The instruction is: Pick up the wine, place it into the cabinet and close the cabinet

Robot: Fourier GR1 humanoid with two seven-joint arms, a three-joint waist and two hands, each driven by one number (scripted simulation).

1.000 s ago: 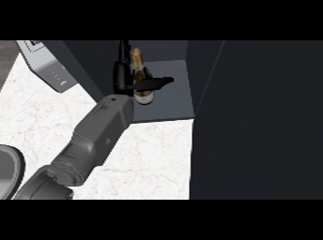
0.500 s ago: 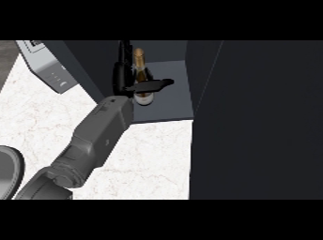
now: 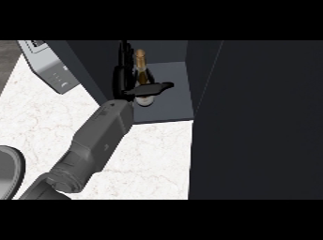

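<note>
Wine bottle (image 3: 141,70) inside cabinet (image 3: 171,101), apparently gripped by left hand (image 3: 133,86).

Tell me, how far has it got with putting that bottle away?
The wine bottle already stands on the shelf inside the cabinet. In hand: the left hand is beside it, its thumb reaching across the bottle's front. Left: letting go, pulling the arm out and shutting the open cabinet door.
</note>
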